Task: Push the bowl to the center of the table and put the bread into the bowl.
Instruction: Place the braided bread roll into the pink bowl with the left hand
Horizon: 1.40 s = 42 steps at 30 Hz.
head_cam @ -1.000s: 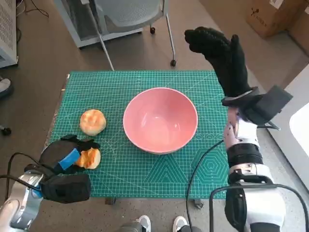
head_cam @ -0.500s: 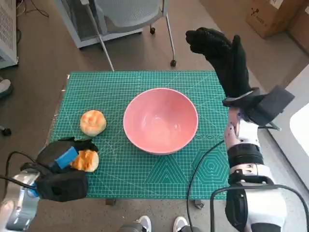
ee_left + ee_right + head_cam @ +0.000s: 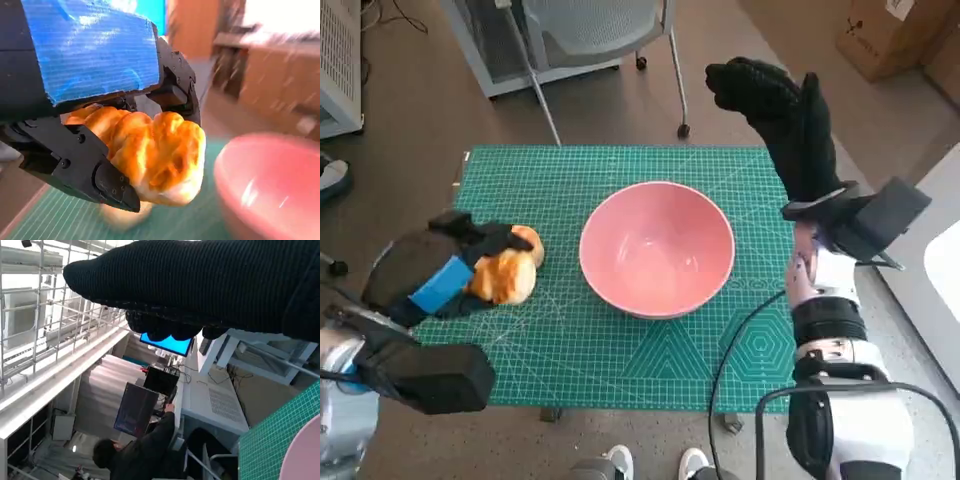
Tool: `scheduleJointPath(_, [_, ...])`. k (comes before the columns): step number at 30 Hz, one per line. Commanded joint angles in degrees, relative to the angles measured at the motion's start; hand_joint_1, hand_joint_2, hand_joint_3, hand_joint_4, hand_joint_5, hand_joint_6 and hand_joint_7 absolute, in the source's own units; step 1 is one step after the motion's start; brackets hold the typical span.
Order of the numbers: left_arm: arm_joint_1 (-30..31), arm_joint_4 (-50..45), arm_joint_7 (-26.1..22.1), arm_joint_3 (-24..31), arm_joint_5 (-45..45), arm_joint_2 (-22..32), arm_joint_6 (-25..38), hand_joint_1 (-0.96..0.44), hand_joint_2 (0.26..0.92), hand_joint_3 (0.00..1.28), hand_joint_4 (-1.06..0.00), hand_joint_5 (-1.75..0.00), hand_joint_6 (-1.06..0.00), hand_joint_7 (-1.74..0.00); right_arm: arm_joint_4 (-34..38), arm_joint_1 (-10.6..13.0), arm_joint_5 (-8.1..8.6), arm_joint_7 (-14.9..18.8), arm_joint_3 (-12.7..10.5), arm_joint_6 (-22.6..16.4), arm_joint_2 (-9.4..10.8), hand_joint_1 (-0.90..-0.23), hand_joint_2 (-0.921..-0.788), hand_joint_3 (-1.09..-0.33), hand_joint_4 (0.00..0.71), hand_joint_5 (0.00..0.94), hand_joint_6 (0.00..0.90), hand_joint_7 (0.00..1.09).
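Here we are seeing the left robot hand (image 3: 430, 275) gripping a golden bread roll (image 3: 503, 278) between its black fingers (image 3: 95, 172), lifted above the green mat (image 3: 620, 340) on the counter, just to the left of the pink bowl (image 3: 657, 248). A second roll (image 3: 528, 240) is peeking out behind the held one. The bowl is sitting near the mat's middle. The right robot hand (image 3: 775, 110) is hanging raised beyond the bowl's right side, holding nothing, fingers loosely curved.

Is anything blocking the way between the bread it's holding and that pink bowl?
Nothing visible does. The left hand holds the bread beside the pink bowl, with only bare green mat between them. A second bread piece sits just behind the held one.
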Motion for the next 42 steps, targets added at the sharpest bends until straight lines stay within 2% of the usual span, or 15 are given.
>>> scheduleJointPath(1, [-7.04,0.8,0.52,-2.88,0.31,-1.93,-1.3,0.0,0.92,0.01,-0.72,-1.11,-0.72,-1.09,1.03,1.45,0.06,0.15,0.08,0.9,-0.36,-0.654,-0.921,-0.636,0.215,0.0,0.362,0.0])
scheduleJointPath(12, [-22.46,13.19,1.63,-13.49,2.65,-9.57,-6.11,0.0,0.919,0.01,-0.72,-1.07,-0.73,-1.11,1.0,2.38,-0.88,-0.9,0.52,-0.01,-0.78,-0.649,-0.921,-0.637,0.215,0.0,0.361,0.0])
scheduleJointPath(18, [-27.89,22.64,1.9,-18.41,3.29,-13.55,-10.09,0.0,0.92,0.06,-0.64,-1.08,-0.7,-1.21,0.66,3.33,-1.12,-1.02,0.68,-0.62,-1.43,-0.648,-0.921,-0.638,0.214,0.0,0.36,0.0])
scheduleJointPath(22, [-30.43,28.07,2.23,-20.72,3.52,-15.78,-12.59,0.0,0.92,0.07,-0.62,-1.12,-0.68,-1.22,0.31,3.84,-1.17,-1.06,0.75,-0.85,-1.85,-0.654,-0.921,-0.638,0.211,0.0,0.359,0.0])
scheduleJointPath(29, [-32.57,35.38,1.45,-23.02,2.97,-19.13,-14.48,0.0,0.921,0.08,-0.63,-1.35,-0.7,-0.96,-0.68,4.87,-0.5,-0.5,0.58,-1.05,-2.52,-0.668,-0.921,-0.633,0.195,0.0,0.344,0.0])
scheduleJointPath(30, [-32.65,35.92,1.21,-23.25,3.01,-19.49,-14.25,0.0,0.921,0.11,-0.59,-1.34,-0.63,-1.08,-0.79,5.0,-0.42,-0.49,0.55,-1.04,-2.6,-0.666,-0.921,-0.632,0.192,0.0,0.342,0.0])
scheduleJointPath(32, [-32.65,36.47,0.72,-23.49,2.98,-20.02,-13.64,0.0,0.921,0.13,-0.57,-1.34,-0.61,-1.13,-0.95,5.17,-0.27,-0.49,0.5,-0.97,-2.72,-0.666,-0.921,-0.632,0.19,0.0,0.341,0.0])
scheduleJointPath(33, [-32.26,36.3,-0.24,-23.54,2.56,-20.4,-12.5,0.0,0.921,0.16,-0.53,-1.35,-0.59,-1.18,-1.08,5.3,-0.14,-0.46,0.41,-0.9,-2.82,-0.665,-0.921,-0.631,0.189,0.0,0.34,0.0])
scheduleJointPath(34, [-31.98,36.17,-0.97,-23.56,2.25,-20.66,-11.66,-0.07,0.921,0.21,-0.42,-1.25,-0.53,-1.28,-1.19,5.39,-0.04,-0.45,0.36,-0.84,-2.88,-0.664,-0.921,-0.631,0.188,0.0,0.339,0.0])
scheduleJointPath(35, [-31.47,35.74,-2.03,-23.54,1.8,-20.82,-10.63,-0.17,0.921,0.25,-0.35,-1.02,-0.49,-1.37,-1.28,5.48,0.04,-0.49,0.29,-0.8,-2.96,-0.662,-0.921,-0.63,0.187,0.0,0.338,0.0])
scheduleJointPath(36, [-31.15,35.41,-2.73,-23.49,1.52,-20.87,-10.0,-0.14,0.89,0.22,-0.29,-0.78,-0.38,-1.14,-1.35,5.54,0.07,-0.53,0.26,-0.76,-2.99,-0.66,-0.921,-0.629,0.187,0.0,0.338,0.0])
scheduleJointPath(37, [-30.72,34.98,-3.59,-23.42,1.17,-20.82,-9.37,-0.13,0.884,0.2,-0.28,-0.67,-0.35,-1.03,-1.41,5.58,0.05,-0.7,0.24,-0.72,-3.02,-0.66,-0.921,-0.629,0.186,0.0,0.337,0.0])
scheduleJointPath(39, [-30.22,34.58,-5.14,-23.33,0.53,-20.7,-8.34,-0.13,0.875,0.1,-0.24,-0.33,-0.29,-0.69,-1.5,5.67,-0.05,-1.02,0.22,-0.66,-3.07,-0.658,-0.921,-0.628,0.186,0.0,0.337,0.0])
scheduleJointPath(42, [-30.05,34.43,-7.29,-23.5,-0.14,-20.43,-6.94,-0.16,0.855,0.04,-0.17,-0.12,-0.22,-0.48,-1.57,5.78,-0.17,-1.37,0.18,-0.64,-3.07,-0.657,-0.921,-0.628,0.186,0.0,0.337,0.0])
